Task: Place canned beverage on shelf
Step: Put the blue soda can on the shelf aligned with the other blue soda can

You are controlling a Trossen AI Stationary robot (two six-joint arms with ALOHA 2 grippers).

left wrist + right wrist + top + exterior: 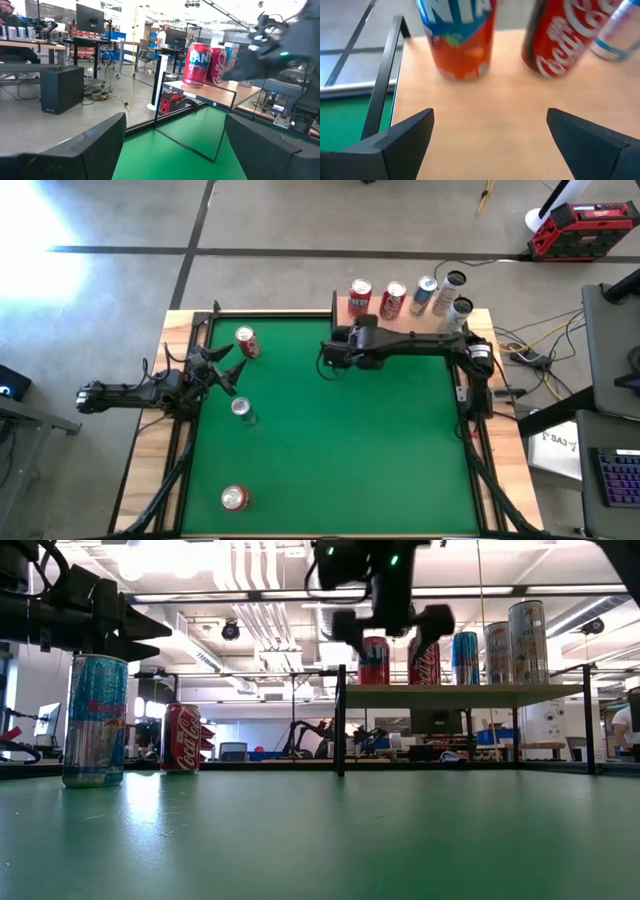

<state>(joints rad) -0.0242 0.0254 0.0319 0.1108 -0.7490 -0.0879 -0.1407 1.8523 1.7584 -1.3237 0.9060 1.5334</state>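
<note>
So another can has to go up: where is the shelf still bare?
Bare at the shelf left end, left of the Fanta can, under the open right gripper. Crowded rightward: five cans side by side.

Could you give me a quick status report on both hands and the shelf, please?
Right hand open, empty, at shelf edge. Left hand open, empty, table's left. Five cans on shelf, three on felt.

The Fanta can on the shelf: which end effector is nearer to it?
Right. The right end effector hangs open just in front of the Fanta can at the shelf edge. The left end effector is across the table, at its left edge.
</note>
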